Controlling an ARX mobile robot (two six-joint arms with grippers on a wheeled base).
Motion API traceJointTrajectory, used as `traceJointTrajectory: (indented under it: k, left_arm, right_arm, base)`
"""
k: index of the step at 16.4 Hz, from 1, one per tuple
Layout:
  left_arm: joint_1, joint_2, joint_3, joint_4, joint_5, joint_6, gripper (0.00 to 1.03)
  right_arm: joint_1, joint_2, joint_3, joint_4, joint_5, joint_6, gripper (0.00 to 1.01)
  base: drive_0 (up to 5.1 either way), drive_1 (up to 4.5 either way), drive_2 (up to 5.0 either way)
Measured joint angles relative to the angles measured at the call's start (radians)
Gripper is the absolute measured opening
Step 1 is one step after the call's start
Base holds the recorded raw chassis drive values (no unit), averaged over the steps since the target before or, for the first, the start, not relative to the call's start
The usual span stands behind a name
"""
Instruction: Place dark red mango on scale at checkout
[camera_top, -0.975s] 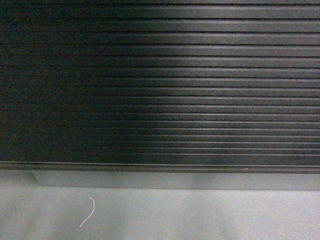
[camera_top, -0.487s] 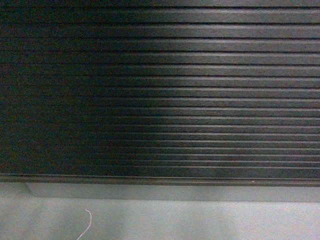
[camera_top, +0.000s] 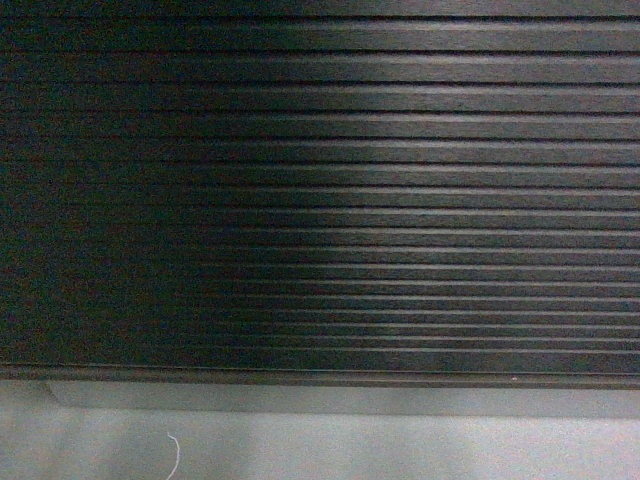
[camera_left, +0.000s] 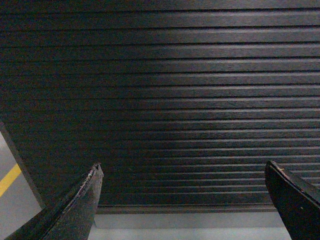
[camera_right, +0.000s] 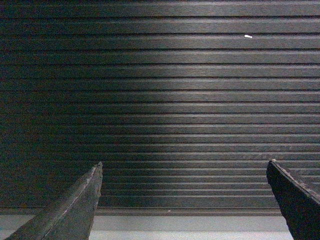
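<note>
The dark ribbed front of the checkout (camera_top: 330, 200) fills the head view, and its slats also fill the left wrist view (camera_left: 165, 100) and the right wrist view (camera_right: 165, 100). Its grey plinth (camera_top: 330, 400) runs along the bottom. The counter top, the scale and the dark red mango are out of view. My left gripper (camera_left: 182, 172) is open, its two dark fingers far apart with nothing between them. My right gripper (camera_right: 184, 172) is open too and holds nothing. Neither gripper shows in the head view.
Grey floor (camera_top: 330, 450) lies below the plinth, with a thin white thread (camera_top: 175, 455) on it at the lower left. In the left wrist view a yellow floor line (camera_left: 9, 179) shows past the counter's left corner.
The counter front has slid downward and grown in the head view. The plinth and the white thread sit lower in the frame, with less floor showing.
</note>
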Motion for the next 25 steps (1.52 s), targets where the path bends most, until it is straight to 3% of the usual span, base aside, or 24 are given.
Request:
traceJointTrajectory:
  k: [14, 25]
  left_arm:
    - [0.000, 0.000, 0.000, 0.000, 0.000, 0.000, 0.98]
    - [0.000, 0.000, 0.000, 0.000, 0.000, 0.000, 0.98]
  right_arm:
    - [0.000, 0.000, 0.000, 0.000, 0.000, 0.000, 0.98]
    - [0.000, 0.000, 0.000, 0.000, 0.000, 0.000, 0.98]
  base:
    - [-0.2, 0.92, -1.2]
    - [0.0, 0.00, 0.0]
